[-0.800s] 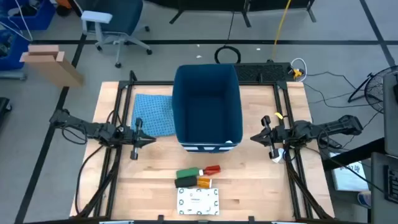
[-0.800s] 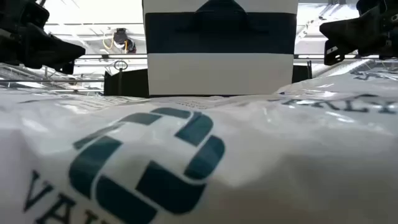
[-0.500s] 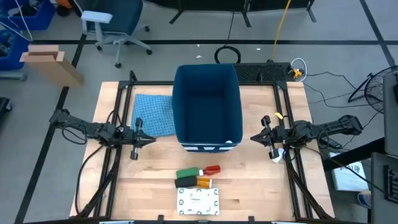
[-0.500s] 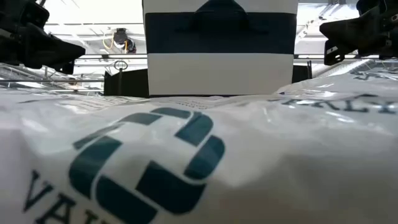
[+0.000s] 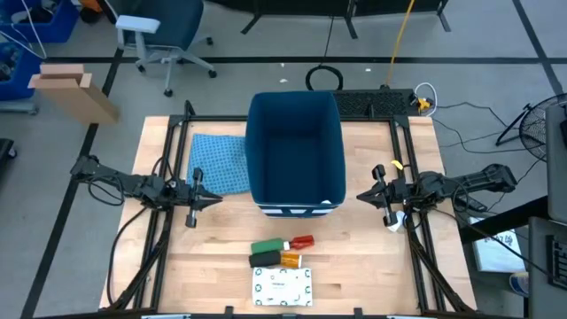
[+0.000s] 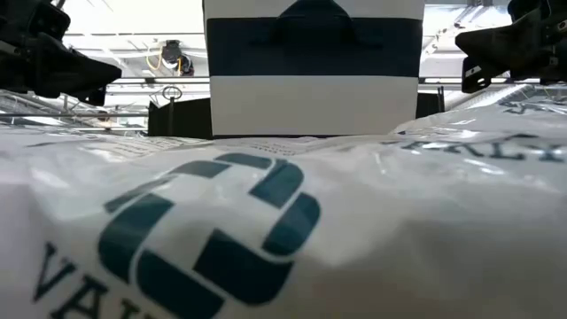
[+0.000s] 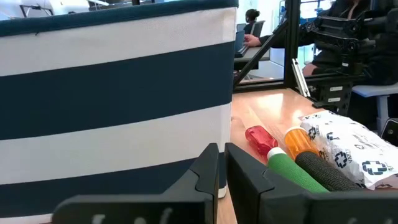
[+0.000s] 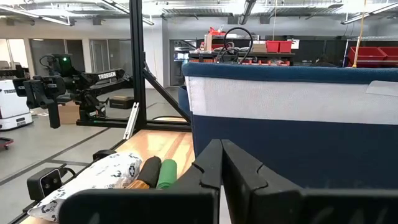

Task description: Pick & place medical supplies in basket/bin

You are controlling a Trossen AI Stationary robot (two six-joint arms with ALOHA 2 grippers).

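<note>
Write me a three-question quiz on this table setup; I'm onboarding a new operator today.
1. True or false: the green cylinder already lies inside the blue bin.
2. Which item lies nearest the table's front edge? A) slim red tube B) white packet C) patterned cloth
3. Fill in: the fingers of the left gripper and the right gripper are both ____.

Key: 1 false, it lies on the table in front of the bin. 2 B. 3 shut.
</note>
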